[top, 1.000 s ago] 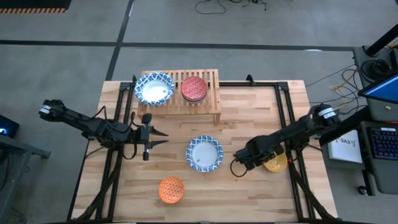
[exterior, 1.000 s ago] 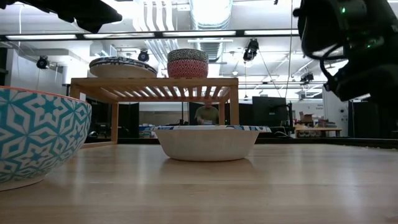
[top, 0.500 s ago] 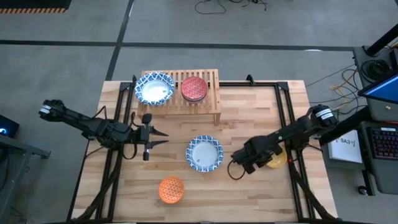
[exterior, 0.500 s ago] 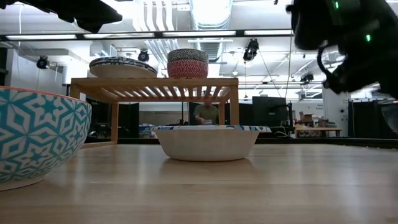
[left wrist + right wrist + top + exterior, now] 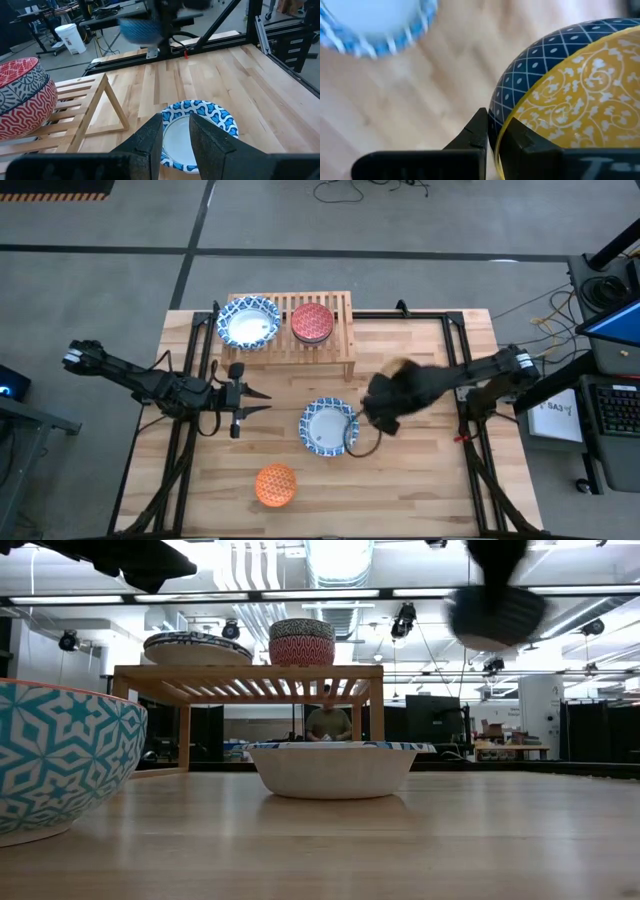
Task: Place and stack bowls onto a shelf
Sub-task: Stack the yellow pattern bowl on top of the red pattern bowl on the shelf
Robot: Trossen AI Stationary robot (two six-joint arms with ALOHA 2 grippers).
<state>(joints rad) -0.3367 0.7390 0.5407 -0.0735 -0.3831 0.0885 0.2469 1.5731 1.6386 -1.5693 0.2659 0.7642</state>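
Clearly the carrying step is in hand: the right gripper has its two fingers pinched on the rim of a small bowl that is yellow inside and dark blue outside, one finger within and one without, and it holds it lifted clear of the table, near the middle, just beside the wide blue-patterned bowl that sits at the centre. In the low view the lifted bowl shows as a dark blur high above the board, at about the level of the shelf top or higher. The shelf stands against the far edge, toward the left corner; on its slatted top rest a wide blue-patterned bowl and, beside it, a red patterned bowl. An orange bowl lies near the near edge. The left gripper waits over the left part of the table, its fingers set narrowly apart and holding nothing. The next move, I judge, calls for bringing the yellow bowl over the shelf, probably onto the red bowl or the bare slats at its right end, lowered level so the rim does not knock the red one.
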